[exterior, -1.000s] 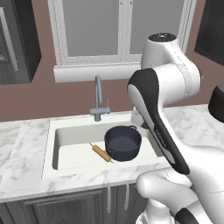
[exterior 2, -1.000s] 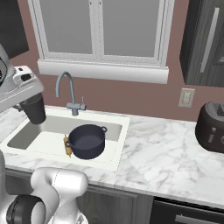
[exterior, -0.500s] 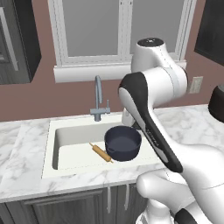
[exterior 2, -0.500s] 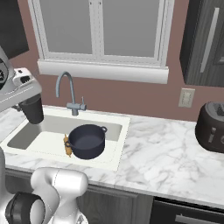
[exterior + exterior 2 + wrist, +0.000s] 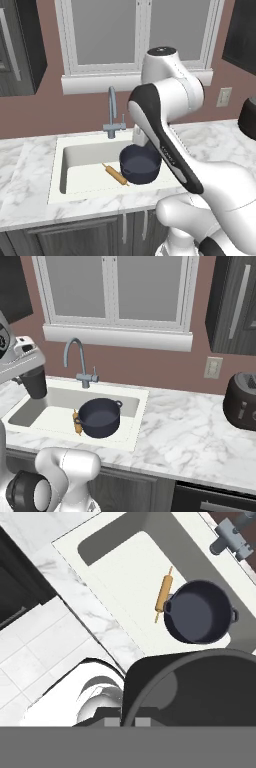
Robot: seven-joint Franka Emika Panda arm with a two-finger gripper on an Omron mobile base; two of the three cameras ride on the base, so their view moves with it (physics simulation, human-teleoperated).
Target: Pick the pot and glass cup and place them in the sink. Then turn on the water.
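Observation:
The dark navy pot (image 5: 141, 165) stands upright inside the white sink (image 5: 80, 155), at its right end; it also shows from the other side as the pot (image 5: 99, 417) and from above as the pot (image 5: 200, 612). My gripper (image 5: 33, 373) is shut on the glass cup (image 5: 36, 385), a dark tumbler that hangs above the left end of the sink (image 5: 55, 416). Close to the hand camera the cup (image 5: 200, 687) looms large, mouth toward the lens, the fingertips showing at its rim. The grey gooseneck faucet (image 5: 77, 358) stands behind the basin; no water runs.
A wooden rolling pin (image 5: 116, 174) lies on the sink floor just left of the pot. A dark toaster (image 5: 242, 401) sits on the marble counter (image 5: 190, 431) at the far right. Dark cabinets flank the window.
The arm's upper links have swung a little to the left in the left base view. The held cup has barely shifted; the pot and rolling pin stayed put.

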